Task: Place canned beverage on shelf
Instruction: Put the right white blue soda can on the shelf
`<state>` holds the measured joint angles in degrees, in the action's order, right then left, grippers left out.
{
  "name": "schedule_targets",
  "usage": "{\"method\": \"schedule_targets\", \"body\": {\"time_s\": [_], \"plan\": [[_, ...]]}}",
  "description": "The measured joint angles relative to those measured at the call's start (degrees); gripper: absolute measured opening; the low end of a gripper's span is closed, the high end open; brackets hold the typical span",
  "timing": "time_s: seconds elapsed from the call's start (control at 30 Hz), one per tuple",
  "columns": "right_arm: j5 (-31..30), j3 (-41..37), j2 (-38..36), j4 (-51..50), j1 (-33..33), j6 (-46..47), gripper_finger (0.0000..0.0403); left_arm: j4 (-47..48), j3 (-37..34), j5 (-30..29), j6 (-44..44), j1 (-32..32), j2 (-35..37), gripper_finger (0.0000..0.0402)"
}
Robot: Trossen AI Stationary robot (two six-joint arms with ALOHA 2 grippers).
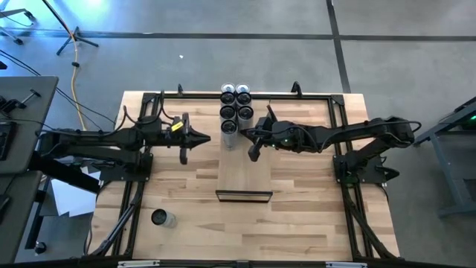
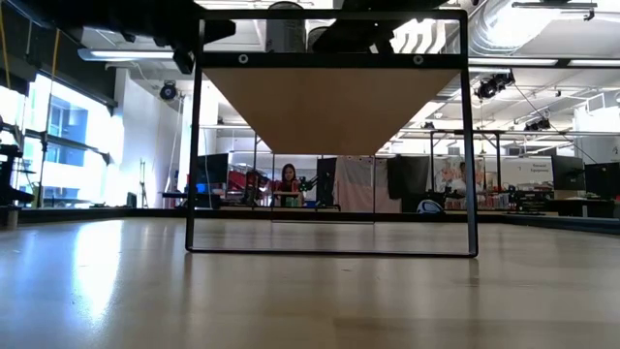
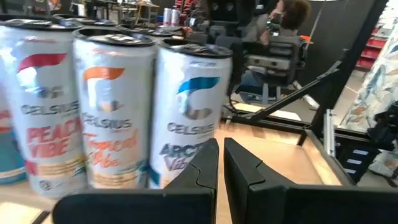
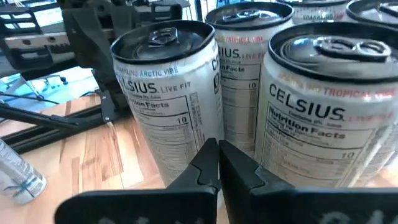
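Seven upright cans [image 1: 236, 112] on one shelf [image 1: 244, 175], one upright can [image 1: 161, 218] on the table.

place: open-plan robotics lab/workshop | evidence: exposed ceiling ducts [image 2: 523, 24] upper right; workstation desks [image 2: 262, 199] mid-frame; seated person [image 2: 289, 184] centre; grey concrete floor [image 1: 223, 45] across top

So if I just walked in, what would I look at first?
Probably the bunch of cans standing together at the far end of the shelf, with one can a bit in front of the rest. The two dark arms reach in from both sides, the left fingers and the right fingers shut, close beside that front can. One more can stands alone on the table near the front left corner.
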<state>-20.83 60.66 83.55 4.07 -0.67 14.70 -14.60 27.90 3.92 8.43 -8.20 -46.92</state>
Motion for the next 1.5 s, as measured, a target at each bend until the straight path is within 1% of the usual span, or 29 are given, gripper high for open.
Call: {"method": "schedule_targets", "body": {"time_s": [0.2,0.4,0.47,0.53,0.7,0.93,1.07,1.2,1.37,1.5], "plan": [[0.6,0.0,0.1,-0.1,-0.2,0.8,0.0000,0.3,0.0,0.0,-3.2,-3.6,-0.4,0.0000],[2.1,0.0,0.1,0.9,0.2,1.8,0.0000,-0.4,0.0,4.8,-4.2,-7.4,-2.8,0.0000],[2.9,0.0,0.3,2.3,0.3,1.8,0.0000,-0.6,0.0,5.1,-4.1,-8.0,-4.0,0.0000],[3.1,0.0,0.8,2.9,0.3,1.8,0.0000,-1.8,0.0,5.2,-4.1,-8.3,-5.2,0.0000],[3.3,0.0,1.9,4.0,0.3,2.0,0.0000,-6.5,0.0,8.0,-3.5,-8.3,-8.5,0.0000],[3.1,0.0,2.4,3.9,0.3,3.0,0.0000,-7.0,0.0,8.1,-2.8,-8.3,-11.9,0.0000],[2.9,0.0,2.4,3.9,0.3,2.9,0.0000,-10.1,0.0,10.4,-2.5,-8.3,-13.5,0.0000],[2.0,0.0,2.3,3.8,0.3,2.8,0.0000,-12.2,0.0,10.8,-1.4,-8.3,-14.9,0.0000],[1.4,0.0,2.3,3.7,0.4,2.8,0.0000,-12.6,0.0,11.3,-1.1,-8.3,-15.6,0.0000],[2.0,0.0,2.3,3.7,0.3,2.8,0.0000,-11.8,0.0,11.0,-1.1,-8.8,-14.1,0.0000]]}}
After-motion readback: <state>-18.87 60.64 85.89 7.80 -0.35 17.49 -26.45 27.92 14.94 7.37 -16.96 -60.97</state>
